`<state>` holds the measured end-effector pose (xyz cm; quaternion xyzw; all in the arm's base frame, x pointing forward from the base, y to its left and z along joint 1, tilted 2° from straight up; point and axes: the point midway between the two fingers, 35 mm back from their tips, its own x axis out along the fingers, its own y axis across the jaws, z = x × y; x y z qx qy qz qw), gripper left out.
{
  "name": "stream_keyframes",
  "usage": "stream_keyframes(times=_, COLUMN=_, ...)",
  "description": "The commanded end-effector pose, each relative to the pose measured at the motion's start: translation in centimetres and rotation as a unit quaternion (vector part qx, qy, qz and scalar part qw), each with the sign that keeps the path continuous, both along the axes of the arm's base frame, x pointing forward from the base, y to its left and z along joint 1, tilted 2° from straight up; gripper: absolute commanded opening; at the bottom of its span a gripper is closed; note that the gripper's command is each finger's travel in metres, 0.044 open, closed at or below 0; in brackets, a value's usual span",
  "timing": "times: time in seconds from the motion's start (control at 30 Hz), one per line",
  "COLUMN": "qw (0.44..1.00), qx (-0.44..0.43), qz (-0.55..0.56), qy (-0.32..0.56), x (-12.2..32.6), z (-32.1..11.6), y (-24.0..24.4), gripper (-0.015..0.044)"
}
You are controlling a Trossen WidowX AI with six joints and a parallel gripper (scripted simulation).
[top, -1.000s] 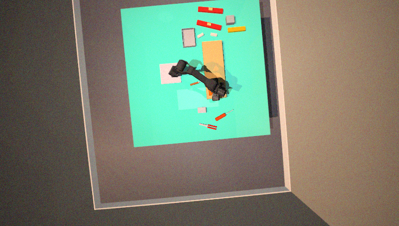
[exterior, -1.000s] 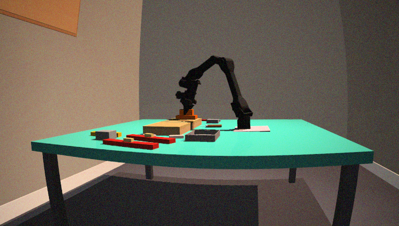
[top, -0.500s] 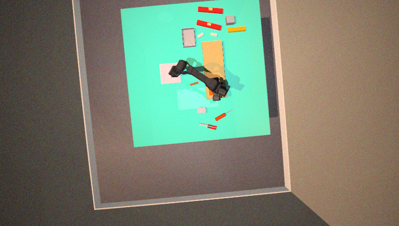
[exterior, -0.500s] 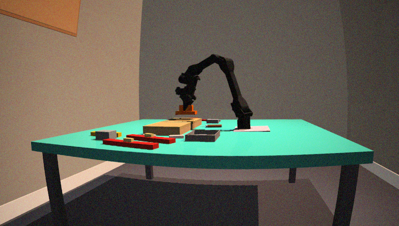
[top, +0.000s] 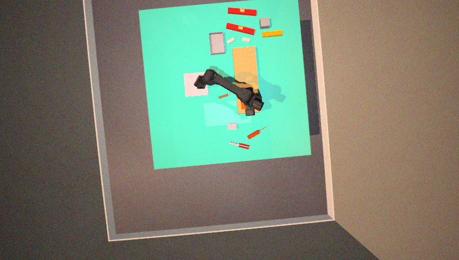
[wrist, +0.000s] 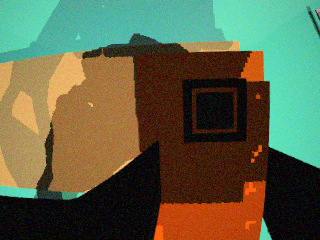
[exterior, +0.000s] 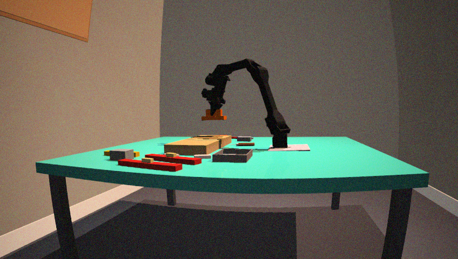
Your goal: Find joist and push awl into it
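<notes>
My gripper (exterior: 213, 112) (wrist: 202, 147) is shut on the orange stud finder (top: 243, 105) (exterior: 214, 117) (wrist: 162, 100). The stud finder is level, in the air above the far end of the tan floor panel (top: 244, 58) (exterior: 188, 147) (wrist: 95, 135), with a clear gap under it. Its square display looks dark in the wrist view. The joist is hidden. The grey tray (top: 210, 45) (exterior: 229, 158) is empty, beside the panel's near end. An awl (top: 223, 96) (exterior: 246, 144) with a brown handle lies on the table between the arm's base and the panel.
Near the tray are two red levels (top: 241, 12) (top: 235, 27), a yellow bar (top: 271, 33), a grey block (top: 264, 22) and two small white pieces (top: 230, 40) (top: 246, 39). Beyond the panel's far end lie a pale block (top: 231, 126), an orange-red screwdriver (top: 253, 134) and red-handled pliers (top: 243, 145).
</notes>
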<state>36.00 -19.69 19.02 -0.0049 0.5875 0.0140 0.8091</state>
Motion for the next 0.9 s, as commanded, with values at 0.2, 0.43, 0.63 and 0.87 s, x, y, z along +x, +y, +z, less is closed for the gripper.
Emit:
stream_keyframes(times=0.2, qw=1.0, qx=-0.002, qz=0.023, qy=-0.002, x=0.5, z=1.4, y=1.6, gripper=0.0)
stream_keyframes(times=0.43, qw=0.997, qx=-0.003, qz=0.08, qy=-0.002, x=2.0, z=1.2, y=6.3, gripper=0.0)
stream_keyframes(times=0.63, qw=0.992, qx=-0.004, qz=0.13, qy=-0.003, x=2.9, z=1.1, y=10.4, gripper=0.0)
stream_keyframes(times=0.87, qw=0.982, qx=-0.005, qz=0.187, qy=-0.003, x=3.3, z=0.9, y=15.2, gripper=0.0)
